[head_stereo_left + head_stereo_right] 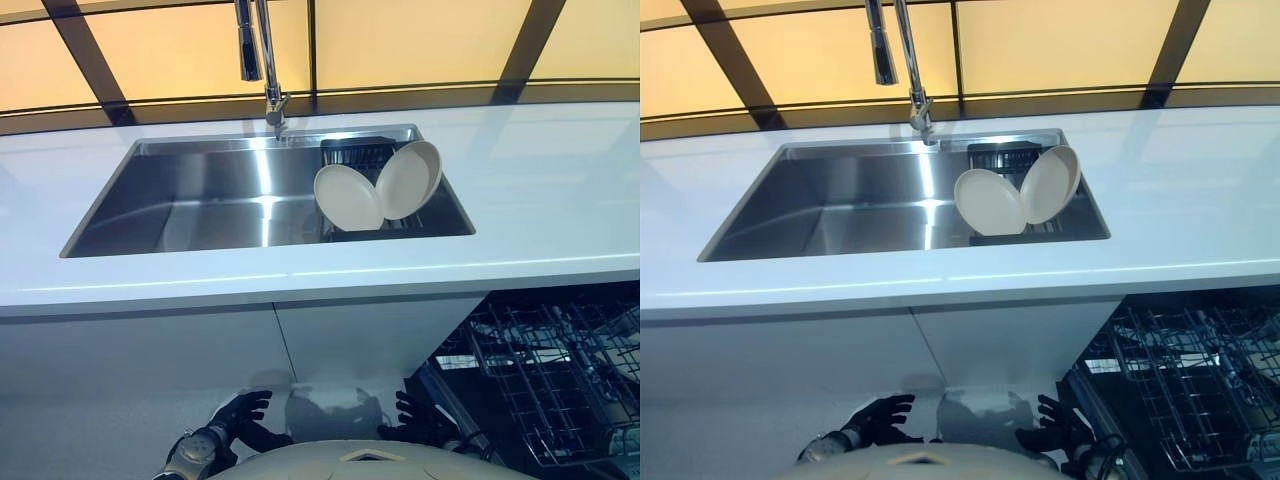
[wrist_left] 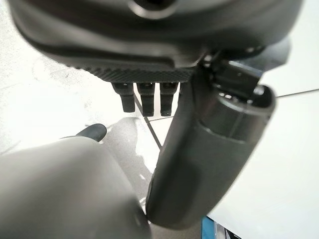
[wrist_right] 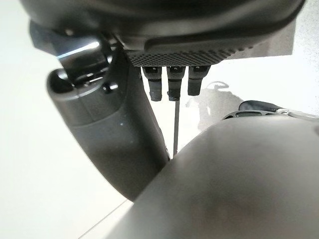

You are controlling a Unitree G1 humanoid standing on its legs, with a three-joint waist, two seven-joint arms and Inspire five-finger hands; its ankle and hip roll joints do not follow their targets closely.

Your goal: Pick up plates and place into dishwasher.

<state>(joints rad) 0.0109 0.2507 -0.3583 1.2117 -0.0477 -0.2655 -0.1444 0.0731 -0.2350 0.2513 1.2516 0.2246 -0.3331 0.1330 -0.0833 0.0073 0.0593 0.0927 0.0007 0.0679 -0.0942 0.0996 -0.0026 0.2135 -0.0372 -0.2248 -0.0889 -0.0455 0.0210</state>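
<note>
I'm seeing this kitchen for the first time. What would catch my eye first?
Two cream plates lean on edge in a dark rack at the right end of the steel sink. Below the counter on the right, the dishwasher rack stands pulled out, wire tines showing.

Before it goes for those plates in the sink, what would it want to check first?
1. Both plates, left plate and right plate, reachable, propped on edge in the rack: ok.
2. Left hand empty, fingers spread: ok.
3. Right hand empty, fingers relaxed: ok.
4. Dishwasher basket pulled out: ok.
5. Free slots in it: ok.
6. Faucet clear of plates: ok.
</note>
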